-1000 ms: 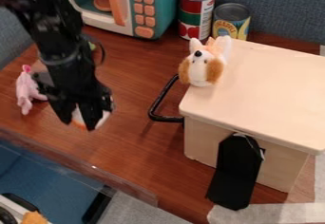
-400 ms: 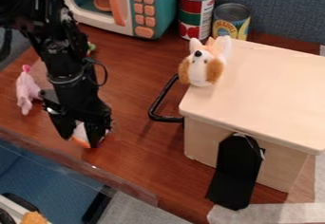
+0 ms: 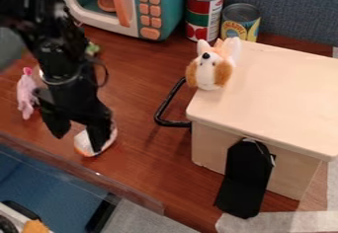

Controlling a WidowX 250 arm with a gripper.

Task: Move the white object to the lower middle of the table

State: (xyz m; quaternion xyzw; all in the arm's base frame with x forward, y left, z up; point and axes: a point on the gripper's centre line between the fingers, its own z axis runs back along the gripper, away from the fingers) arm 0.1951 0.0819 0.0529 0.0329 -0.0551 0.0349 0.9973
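Note:
The black gripper [image 3: 78, 140] hangs over the lower left of the table with its two fingers spread apart. The white object [image 3: 84, 143], with an orange edge, rests on the brown table [image 3: 142, 150] near its front edge. One finger stands in front of the object's right part and hides some of it; the other finger is to the left, clear of it.
A pink toy [image 3: 25, 94] lies left of the gripper. To the right stands a wooden box [image 3: 264, 101] with a black handle [image 3: 169, 103] and a plush dog [image 3: 211, 68] on top. Cans [image 3: 204, 12] and a toy microwave [image 3: 155, 10] are behind.
The gripper first came down and toward the front with the white object between its fingers. Since then the fingers have opened and the gripper has stayed at about the same height, leaving the object on the table.

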